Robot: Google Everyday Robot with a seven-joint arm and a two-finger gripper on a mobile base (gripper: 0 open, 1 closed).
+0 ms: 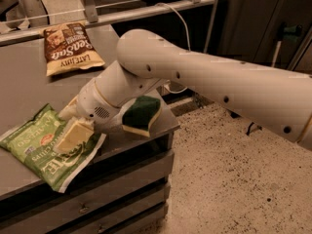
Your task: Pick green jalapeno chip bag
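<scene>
1. Camera view, layout: a light green crinkly chip bag with white lettering and white edges (34,147) is seen lying flat at the near left of the grey worktop (24,91). Its lower corner is at or just over the front edge.
2. Camera view, tool: the cream-coloured tool (73,134) at the end of the white arm (195,77) is set down on the bag's right half, touching its upper face. How far open it is, and whether anything is held, cannot be told.
3. Camera view, other items: a dark green wavy sponge with a pale underside (141,113) is noted just beside the wrist. A brown-and-cream chip bag (70,48) lies well apart at the back.
4. Handling, judged: the green bag is expected to be light, soft, air-filled and slippery, with fragile contents. A pinch on the crimped white edge or a raised fold is favoured, so that the chips are not crushed.
</scene>
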